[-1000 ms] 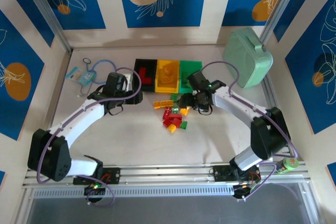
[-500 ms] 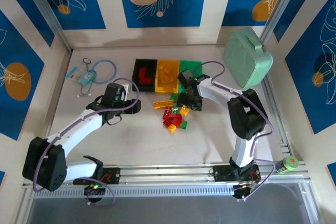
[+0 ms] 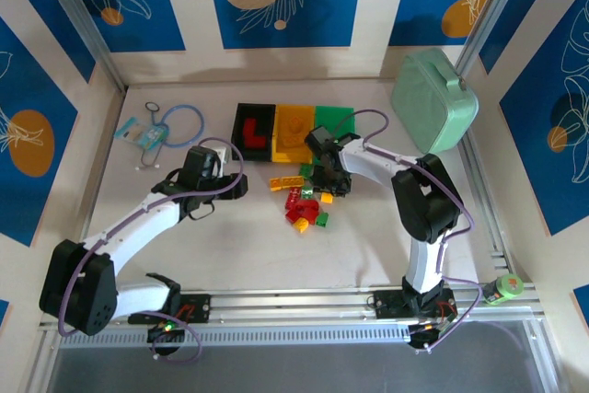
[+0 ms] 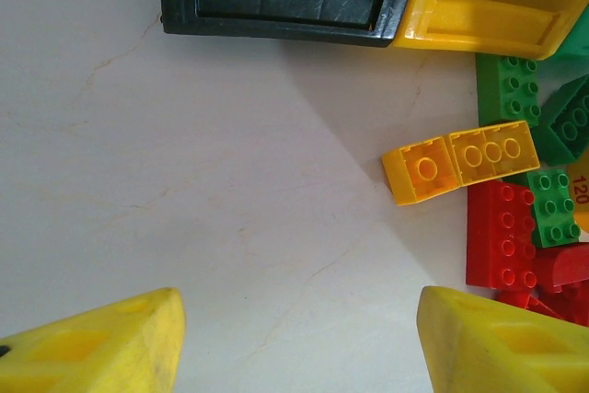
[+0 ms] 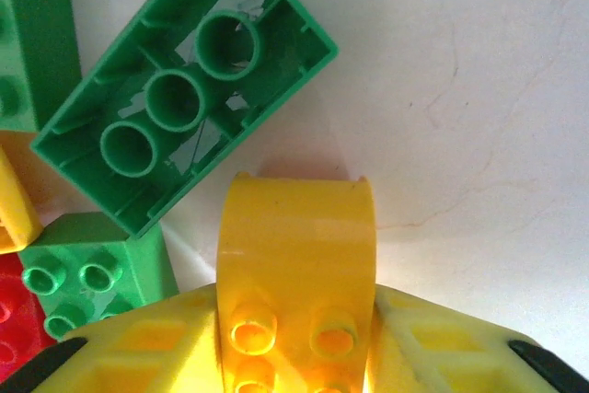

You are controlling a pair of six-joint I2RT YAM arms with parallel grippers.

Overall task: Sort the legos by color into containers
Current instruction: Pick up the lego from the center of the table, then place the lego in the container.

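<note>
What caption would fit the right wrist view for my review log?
Right gripper clamps a yellow brick beside an upturned green brick on the white table.

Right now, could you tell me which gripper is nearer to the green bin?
Right. The right gripper sits just in front of the green bin, jaws shut on a yellow brick. The left gripper hangs farther off, in front of the black bin, jaws open.

Your pale, marbled table (image 3: 230, 246) carries a black bin (image 3: 242, 135), a yellow bin (image 3: 294, 109) and a green bin (image 3: 336, 117), joined in a row at its far middle. Red, yellow and green legos (image 3: 302, 213) lie heaped just before them. A mint-green case (image 3: 433, 103) rests far right, a blue cord loop (image 3: 187, 122) and a card (image 3: 140, 134) far left.
</note>
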